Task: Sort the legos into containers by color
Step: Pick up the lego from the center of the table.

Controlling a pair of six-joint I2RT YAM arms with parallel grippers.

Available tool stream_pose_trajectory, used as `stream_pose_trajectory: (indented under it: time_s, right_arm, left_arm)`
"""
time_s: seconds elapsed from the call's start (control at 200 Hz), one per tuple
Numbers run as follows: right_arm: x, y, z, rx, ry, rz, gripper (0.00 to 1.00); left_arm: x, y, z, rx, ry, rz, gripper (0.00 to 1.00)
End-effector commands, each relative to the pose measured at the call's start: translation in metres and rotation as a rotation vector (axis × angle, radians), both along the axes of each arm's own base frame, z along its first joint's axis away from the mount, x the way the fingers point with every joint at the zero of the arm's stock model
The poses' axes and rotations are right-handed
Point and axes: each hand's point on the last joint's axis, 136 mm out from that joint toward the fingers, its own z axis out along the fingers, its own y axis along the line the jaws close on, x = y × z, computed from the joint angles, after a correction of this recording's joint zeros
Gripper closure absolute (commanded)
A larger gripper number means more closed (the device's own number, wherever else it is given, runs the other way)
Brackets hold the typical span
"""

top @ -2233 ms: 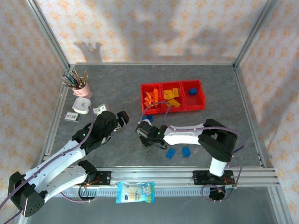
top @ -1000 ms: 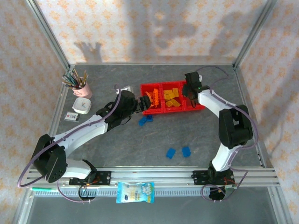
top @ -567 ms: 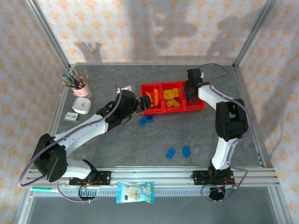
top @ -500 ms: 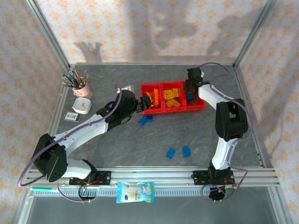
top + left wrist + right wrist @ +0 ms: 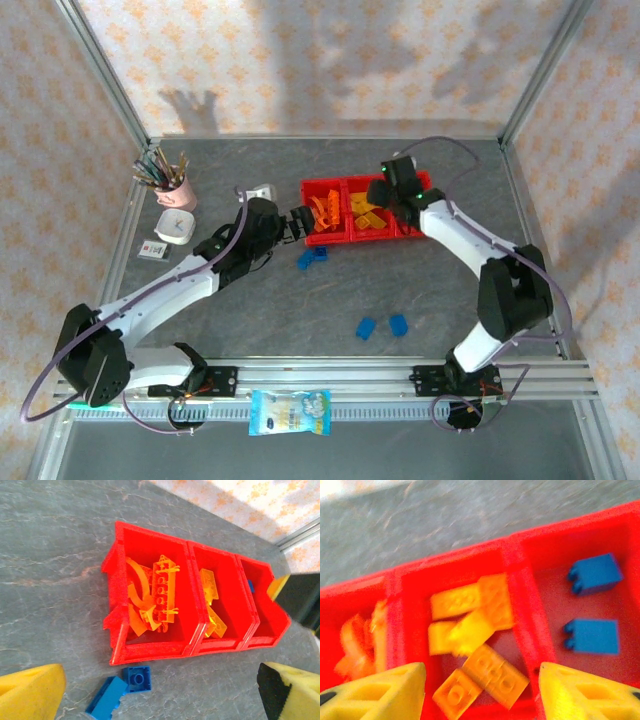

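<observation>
The containers (image 5: 334, 238) are three joined red bins at the back centre. In the left wrist view the left bin (image 5: 119, 570) holds orange legos (image 5: 152, 595), the middle one yellow legos (image 5: 210, 587). In the right wrist view two blue legos (image 5: 594, 573) lie in the right bin (image 5: 555, 540), beside yellow legos (image 5: 485, 622). More blue legos lie on the table: two (image 5: 312, 257) in front of the bins, two (image 5: 366, 327) nearer me. My left gripper (image 5: 298, 222) is open just left of the bins. My right gripper (image 5: 482, 695) hangs open and empty over the middle bin.
A pink cup of pencils (image 5: 170, 180) and a small white object (image 5: 175, 226) stand at the back left. A snack packet (image 5: 290, 412) lies on the front rail. Metal frame posts border the grey table (image 5: 300, 310).
My right gripper has opened and moved left from the right bin to above the middle bin. My left arm has shifted a little; its gripper stays open.
</observation>
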Motion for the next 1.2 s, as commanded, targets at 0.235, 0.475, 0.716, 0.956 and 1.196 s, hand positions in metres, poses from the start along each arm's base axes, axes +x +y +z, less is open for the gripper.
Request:
stream_pose_trajectory:
  time_s: [0.235,0.475,0.716,0.956,1.196]
  right_arm:
    - [-0.082,0.098,-0.033,0.023,0.055,0.133,0.32]
    - [-0.106,0.171,-0.055,0.043,0.085,0.243,0.25]
    - [-0.102,0.207,-0.072,0.036,0.097,0.215,0.21]
    - [-0.097,0.204,-0.091,0.023,0.131,0.122,0.21]
    - [-0.1,0.195,-0.11,-0.01,0.155,0.07,0.26]
  left_arm:
    - [-0.028,0.043,-0.035,0.062,0.066,0.101,0.01]
    - [-0.042,0.062,-0.045,0.063,0.077,0.159,0.01]
    - [-0.055,0.084,-0.042,0.07,0.067,0.23,0.01]
    - [-0.061,0.093,-0.038,0.049,0.046,0.257,0.01]
    - [-0.06,0.092,-0.037,0.046,0.045,0.257,0.01]
